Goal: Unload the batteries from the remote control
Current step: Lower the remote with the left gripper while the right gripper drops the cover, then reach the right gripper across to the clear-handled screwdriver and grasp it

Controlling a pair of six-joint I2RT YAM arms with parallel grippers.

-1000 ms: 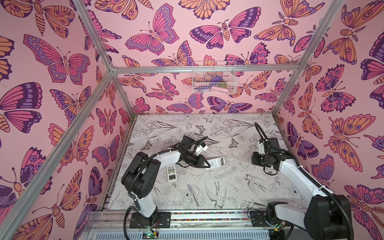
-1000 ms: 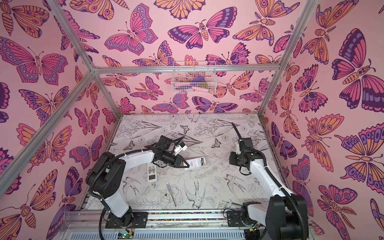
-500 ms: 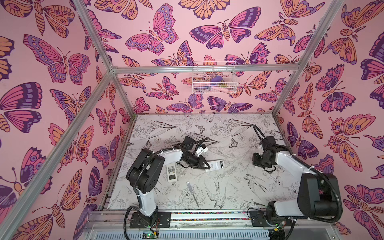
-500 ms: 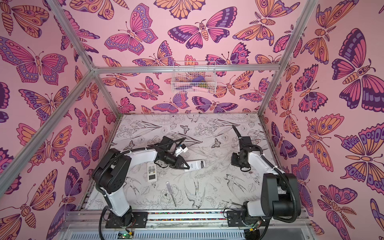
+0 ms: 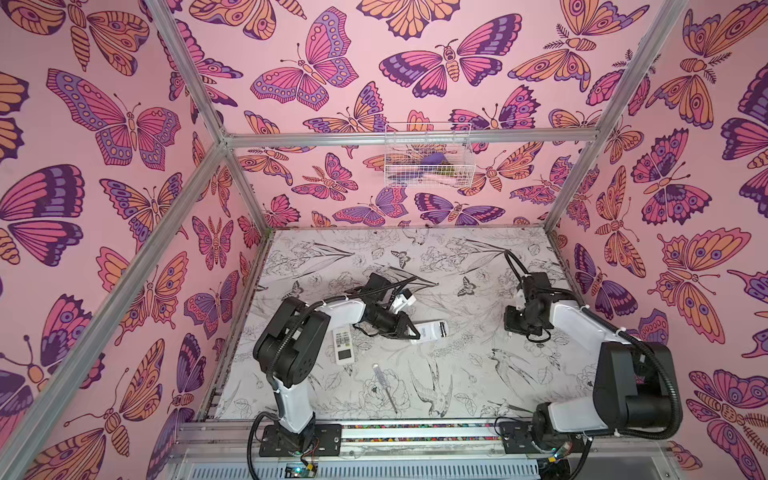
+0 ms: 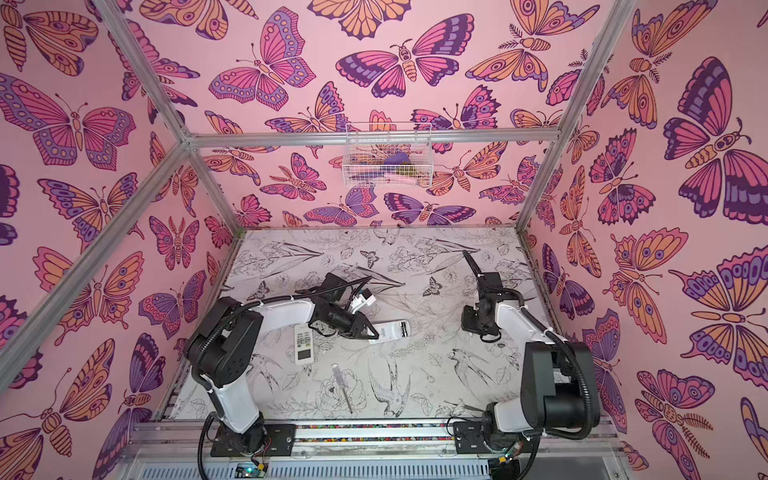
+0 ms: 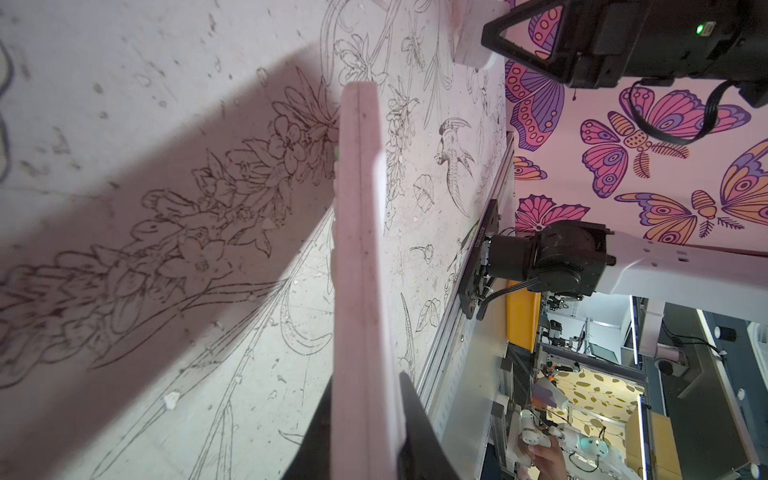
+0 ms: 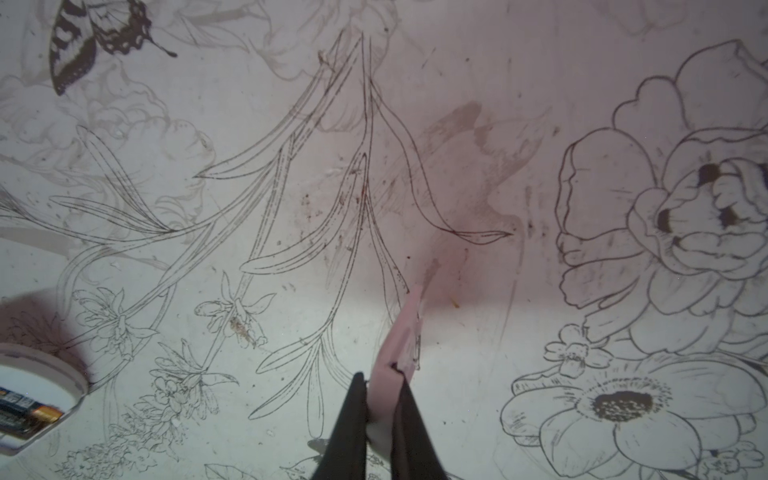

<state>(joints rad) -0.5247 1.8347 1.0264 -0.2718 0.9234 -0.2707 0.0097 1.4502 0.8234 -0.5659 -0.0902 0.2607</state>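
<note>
Right wrist view: right gripper point(image 8: 380, 382) pinches what looks like the thin pale battery cover point(image 8: 401, 332), near the remote point(image 8: 45, 374), whose open bay shows the batteries point(image 8: 20, 409). Left gripper point(image 7: 365, 415) clamps that remote. Next, probably: set the battery cover aside, then pull the batteries.

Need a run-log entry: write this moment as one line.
left pincer: shut on remote | right pincer: shut on thin cover | batteries: in held remote | screwdriver: on table
</note>
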